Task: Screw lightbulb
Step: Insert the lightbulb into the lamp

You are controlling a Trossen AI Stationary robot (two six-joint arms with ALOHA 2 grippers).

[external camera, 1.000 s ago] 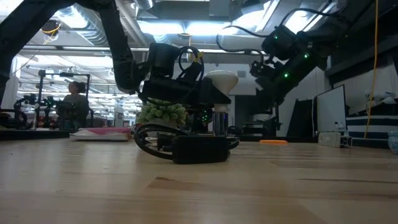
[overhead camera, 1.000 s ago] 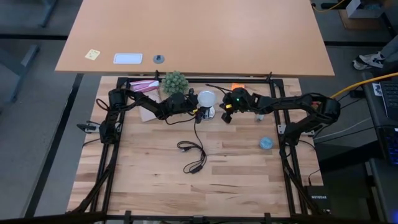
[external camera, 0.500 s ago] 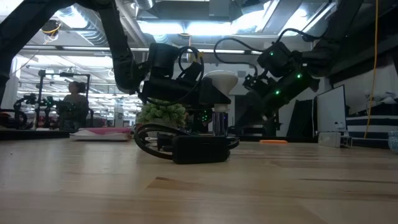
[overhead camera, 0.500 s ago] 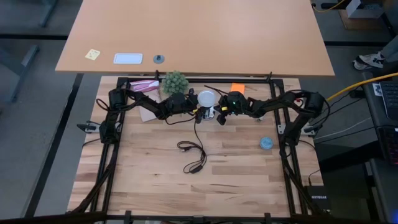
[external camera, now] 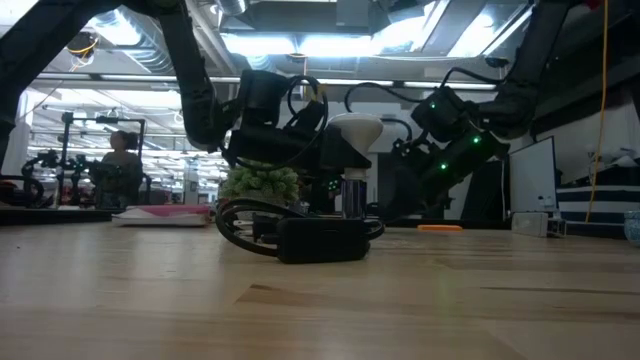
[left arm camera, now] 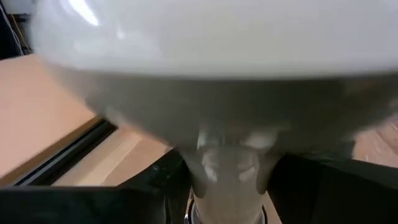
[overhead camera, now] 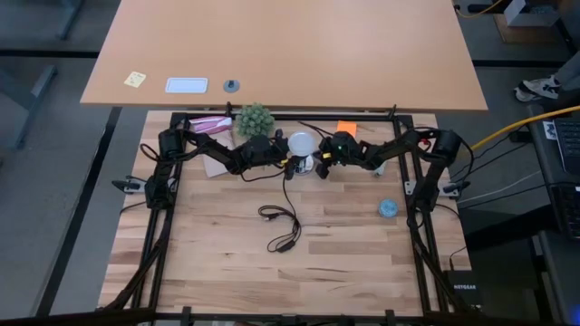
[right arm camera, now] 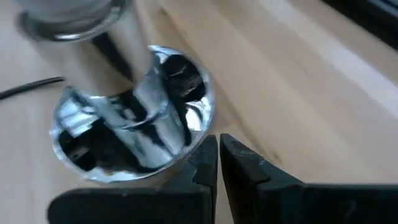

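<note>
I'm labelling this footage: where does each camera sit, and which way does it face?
High: overhead, straight down; both arms meet at the lightbulb.
Low: tabletop height, level; both arms descend beside the lightbulb.
Left wrist: pressed close to the lightbulb; left hand around its neck.
Right wrist: faces the socket; right hand shut.
All but the right wrist view share the lightbulb.
</note>
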